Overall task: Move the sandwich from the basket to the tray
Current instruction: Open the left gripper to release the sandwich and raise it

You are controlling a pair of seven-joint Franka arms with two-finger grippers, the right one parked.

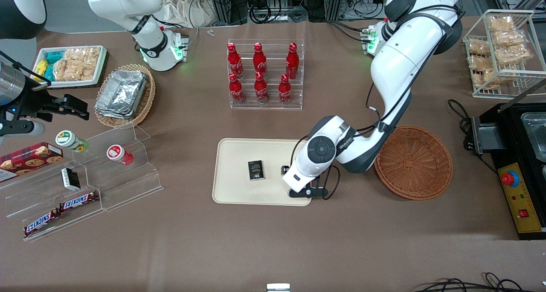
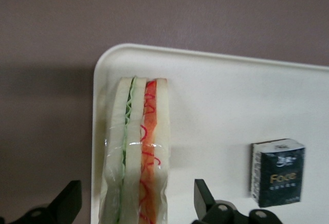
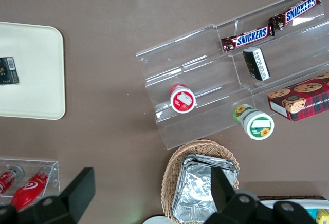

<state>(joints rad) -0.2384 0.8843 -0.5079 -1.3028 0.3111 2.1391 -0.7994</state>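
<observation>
The sandwich [image 2: 136, 147], a clear-wrapped wedge with green and red filling, stands on edge on the cream tray [image 2: 216, 95], close to the tray's rim. My gripper [image 2: 136, 185] is open around it, with a gap between each of the fingers [image 2: 203, 196] and the wrap. From the front, the gripper [image 1: 305, 191] hangs low over the tray [image 1: 239, 185] at the corner nearest the front camera, toward the working arm's end. There the arm hides the sandwich. The reddish-brown basket [image 1: 413, 162] sits empty beside the tray, toward the working arm's end.
A small black box [image 1: 256, 170] lies on the tray. A clear rack of red bottles [image 1: 264, 74] stands farther from the camera. A stepped acrylic stand [image 1: 85, 176] and a tan basket of foil containers [image 1: 123, 95] sit toward the parked arm's end. A black machine [image 1: 520, 155] flanks the basket.
</observation>
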